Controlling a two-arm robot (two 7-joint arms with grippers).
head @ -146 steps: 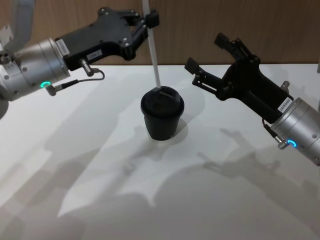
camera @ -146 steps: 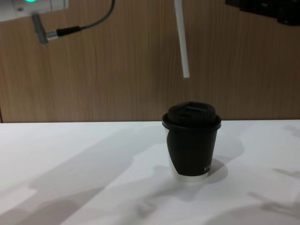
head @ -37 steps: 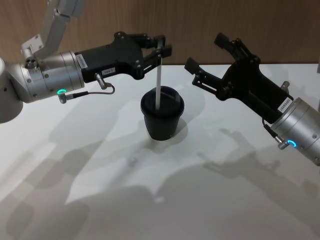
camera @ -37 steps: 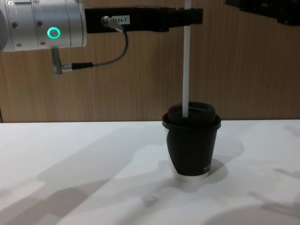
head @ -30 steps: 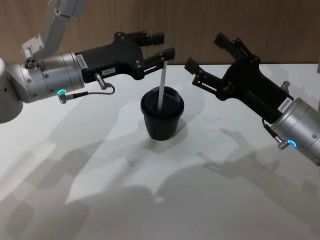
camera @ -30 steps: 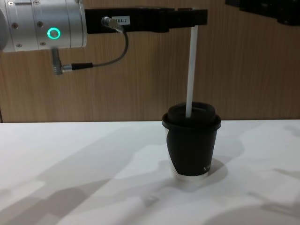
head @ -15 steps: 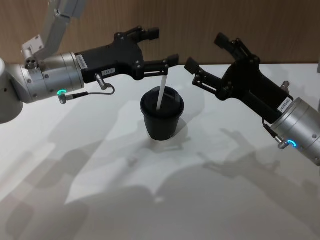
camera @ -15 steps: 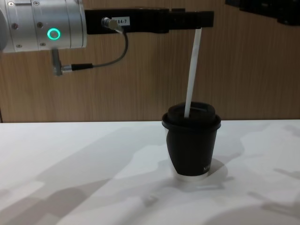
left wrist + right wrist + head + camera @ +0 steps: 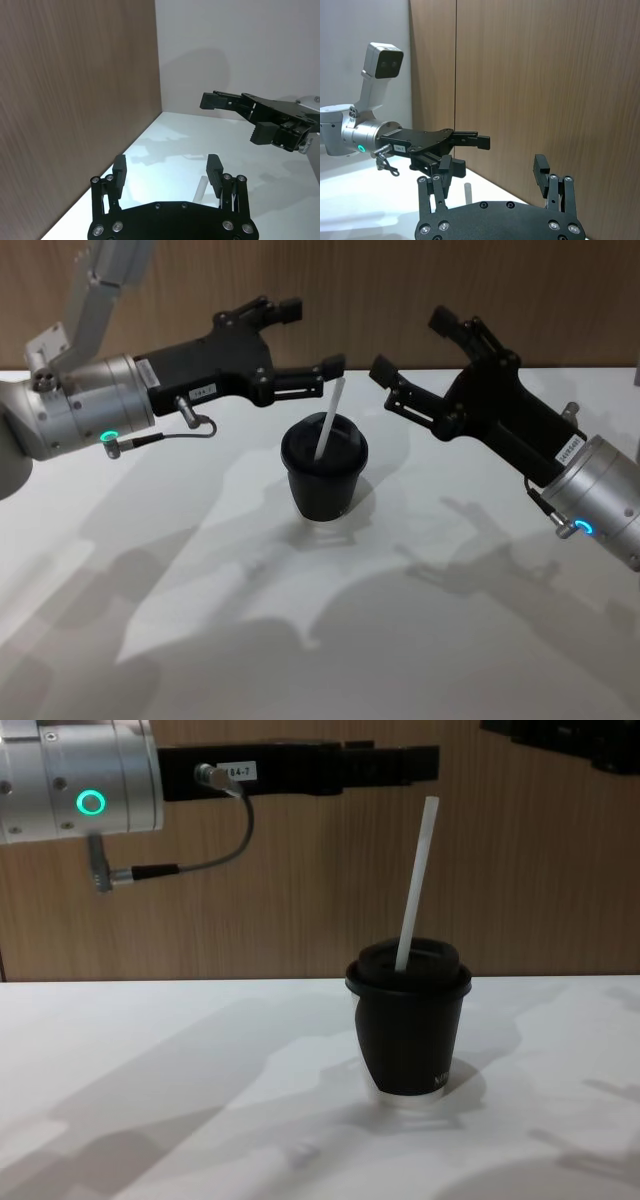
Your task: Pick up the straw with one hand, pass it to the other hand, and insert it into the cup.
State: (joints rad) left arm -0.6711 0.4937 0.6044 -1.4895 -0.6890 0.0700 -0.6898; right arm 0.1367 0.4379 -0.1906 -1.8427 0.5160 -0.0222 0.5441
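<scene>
Left gripper [image 9: 305, 338]: fully spread, empty, now backed off | straw [image 9: 328, 421]: released, leaning in cup [image 9: 324, 480] below-right | right gripper [image 9: 412, 350]: spread, empty | insertion judged complete.

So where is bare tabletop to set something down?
Bare white table lies in front of the black lidded paper cup and to its left. Above the cup it is crowded: white straw, open left claw, open right claw.

matt black cup [image 9: 323, 485], smooth white straw [image 9: 329, 422], wood-grain wall [image 9: 400, 280]
</scene>
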